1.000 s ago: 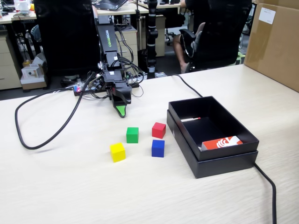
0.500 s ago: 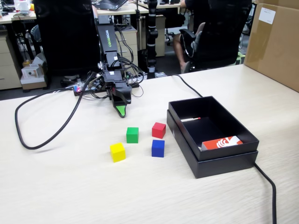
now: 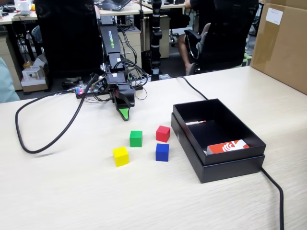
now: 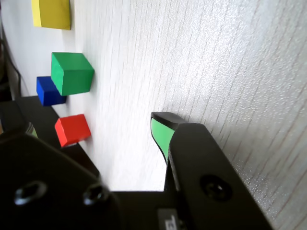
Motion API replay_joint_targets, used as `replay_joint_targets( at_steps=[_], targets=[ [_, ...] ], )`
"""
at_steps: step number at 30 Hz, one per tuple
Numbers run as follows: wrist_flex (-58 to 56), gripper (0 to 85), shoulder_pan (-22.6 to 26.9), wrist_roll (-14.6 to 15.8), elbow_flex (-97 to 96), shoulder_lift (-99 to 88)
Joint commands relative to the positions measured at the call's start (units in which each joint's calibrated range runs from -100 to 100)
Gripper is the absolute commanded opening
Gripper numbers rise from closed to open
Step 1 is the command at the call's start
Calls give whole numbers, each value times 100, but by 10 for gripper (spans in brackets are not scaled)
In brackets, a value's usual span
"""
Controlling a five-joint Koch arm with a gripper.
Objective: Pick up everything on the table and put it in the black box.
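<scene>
Nothing moved; hand (image 3: 124,115) above wood-grain table (image 3: 72,191).

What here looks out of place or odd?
Nothing is spilled or damaged. The black box already holds an orange-and-white card and a thin red-tipped stick, which are not cubes. The four cubes stand upright on the table.

Black plastic arm (image 3: 111,52), green-white lettering on upper link, bundled black cables at base; black gripper (image 3: 124,114) with green-padded fingertip (image 4: 160,132), recessed screws.
</scene>
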Motion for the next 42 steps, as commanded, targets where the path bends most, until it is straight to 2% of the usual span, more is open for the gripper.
replay_joint_targets(
  at_steps=[1, 11, 18, 27, 32, 42],
  targets=[
    [-398, 477, -54, 24, 52, 24],
    [-1997, 476, -127, 303, 1448, 231],
    [-3405, 475, -156, 552, 3416, 1229],
    [-3880, 455, -132, 664, 5238, 2870],
    [-4908, 449, 20, 996, 7142, 4820],
    [-5089, 449, 34, 1118, 7931, 6519]
  ],
)
